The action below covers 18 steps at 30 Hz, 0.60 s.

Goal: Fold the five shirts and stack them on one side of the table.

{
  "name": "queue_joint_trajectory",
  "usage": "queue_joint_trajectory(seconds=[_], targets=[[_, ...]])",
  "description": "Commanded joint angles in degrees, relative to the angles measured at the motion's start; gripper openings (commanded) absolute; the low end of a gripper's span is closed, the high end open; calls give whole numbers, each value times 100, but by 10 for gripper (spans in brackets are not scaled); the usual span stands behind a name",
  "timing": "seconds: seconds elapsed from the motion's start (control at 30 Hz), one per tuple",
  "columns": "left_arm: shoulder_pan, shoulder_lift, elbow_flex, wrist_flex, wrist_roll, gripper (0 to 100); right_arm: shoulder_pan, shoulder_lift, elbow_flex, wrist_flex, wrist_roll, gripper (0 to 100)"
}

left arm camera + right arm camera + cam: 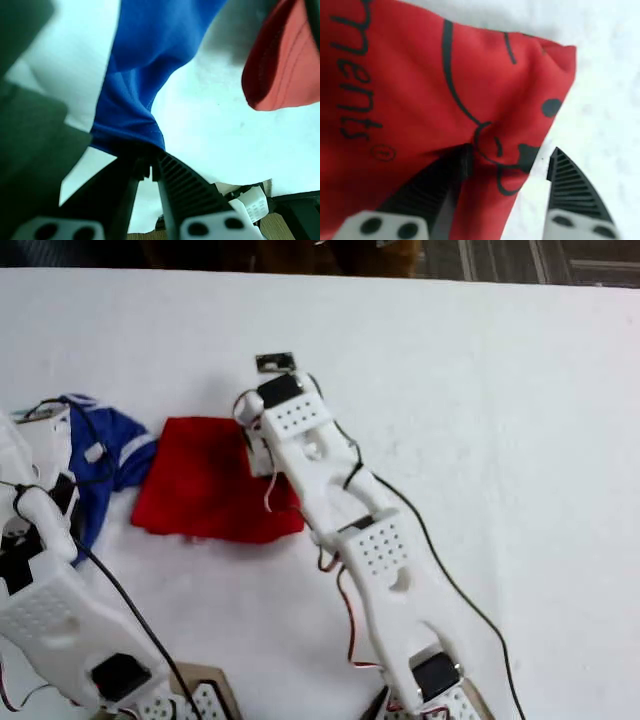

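1. Pincer states: the right pincer (510,162) is released with its jaws spread. One finger rests on the red shirt (420,90) and the other hangs over bare surface (605,75), so the shirt's edge sits between them. The left pincer (151,159) is clenched on a bunched fold of the blue shirt (145,65).
2. Positions, high view: the red shirt lies flat as a roughly square pad, left of centre. The blue shirt is crumpled just beside it, at the left margin. The two are touching.
3. Key relation: the right pincer is at the red shirt's edge on the right arm (380,550) side, close to the far corner. The body of the shirt runs away from it toward the left arm (50,610). Its slightly longer axis runs side to side across the surface, so that edge lies crosswise to the open jaws.
4. Reach: the right arm is nearer the red shirt and the left arm is nearer the blue one. Neither needs to cross over.
5. Judgement: the red shirt looks folded already. The likely next move is to close on that edge and fold again or drag it to the stack side.
6. Progress: two of the five shirts are accounted for, and the blue one is unfolded, so the task is far from done.
7. Risk: closing on the top layer alone would peel the fold open. The jaws need to bite the whole edge.
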Motion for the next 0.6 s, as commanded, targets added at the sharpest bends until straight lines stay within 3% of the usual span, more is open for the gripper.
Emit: queue_joint_trajectory(seconds=[0.0,0.1,0.43,0.57], targets=[[-9,-360,4,97,-53,38,84,-48,-176,-40,-26,214],[-9,-360,-13,97,-53,38,84,-13,-176,-57,-53,20],[-9,-360,-4,97,-44,37,347,-40,-404,-13,9,19],[-9,-360,-4,97,-44,37,831,-48,-1090,198,571,19]])
